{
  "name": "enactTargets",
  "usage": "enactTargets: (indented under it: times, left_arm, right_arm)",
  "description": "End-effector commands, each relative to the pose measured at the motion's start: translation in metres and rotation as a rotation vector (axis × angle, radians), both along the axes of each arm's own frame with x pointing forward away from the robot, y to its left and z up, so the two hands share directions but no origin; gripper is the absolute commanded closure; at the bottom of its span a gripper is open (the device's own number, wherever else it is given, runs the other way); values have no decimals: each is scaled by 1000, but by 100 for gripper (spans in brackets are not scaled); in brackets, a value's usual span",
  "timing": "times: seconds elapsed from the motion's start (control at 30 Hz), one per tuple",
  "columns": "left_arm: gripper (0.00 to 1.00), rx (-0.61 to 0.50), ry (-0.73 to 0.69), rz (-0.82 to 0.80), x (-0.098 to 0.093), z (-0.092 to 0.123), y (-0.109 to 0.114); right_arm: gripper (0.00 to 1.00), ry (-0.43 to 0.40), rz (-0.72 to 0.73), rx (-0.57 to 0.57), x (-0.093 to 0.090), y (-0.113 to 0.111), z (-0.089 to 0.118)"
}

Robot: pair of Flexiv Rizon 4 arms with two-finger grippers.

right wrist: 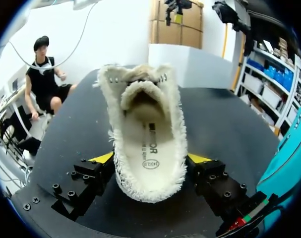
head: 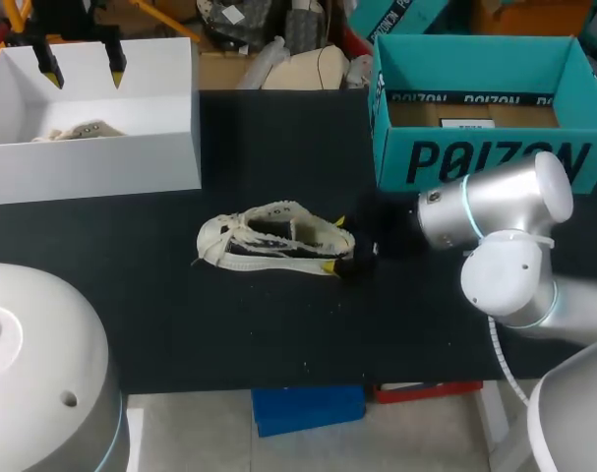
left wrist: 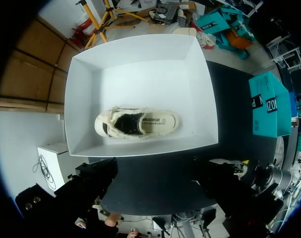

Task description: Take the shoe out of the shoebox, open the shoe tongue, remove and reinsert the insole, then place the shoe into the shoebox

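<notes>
R gripper is clamped across the heel of the shoe, fingers pressing the fuzzy collar from both sides. Shoe lies mid-table, toe pointing away from R. L gripper is apart and empty, over the white box, w/ second shoe inside. Risks: soft fringe gives, so heel slips or shoe swings on a lift. Squeeze at the heel may pinch the insole, making pull-out harder.

Bright, even light — soft, faint shadows
</notes>
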State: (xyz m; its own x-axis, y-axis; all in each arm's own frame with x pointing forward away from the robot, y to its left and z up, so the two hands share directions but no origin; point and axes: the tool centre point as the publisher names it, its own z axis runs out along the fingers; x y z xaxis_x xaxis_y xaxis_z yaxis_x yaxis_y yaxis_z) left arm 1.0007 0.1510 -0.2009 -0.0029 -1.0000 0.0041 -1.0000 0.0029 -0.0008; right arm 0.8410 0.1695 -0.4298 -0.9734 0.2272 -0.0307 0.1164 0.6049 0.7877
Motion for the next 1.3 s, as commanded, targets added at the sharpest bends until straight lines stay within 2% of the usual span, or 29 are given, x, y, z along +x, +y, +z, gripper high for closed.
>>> enactTargets:
  times: [0.03, 0.3, 1.2, 1.3]
  left_arm:
    - [0, 2, 1, 2, 0, 0, -1]
    - [0, 2, 1, 2, 0, 0, -1]
    - [0, 2, 1, 2, 0, 0, -1]
    - [0, -32, -13, 39, -10, 11, -24]
  right_arm:
    - [100, 7, 46, 6, 7, -7, 3]
    - [100, 13, 71, 20, 14, -5, 0]
    - [100, 18, 80, 10, 14, -4, -2]
    - [100, 18, 80, 10, 14, -4, -2]
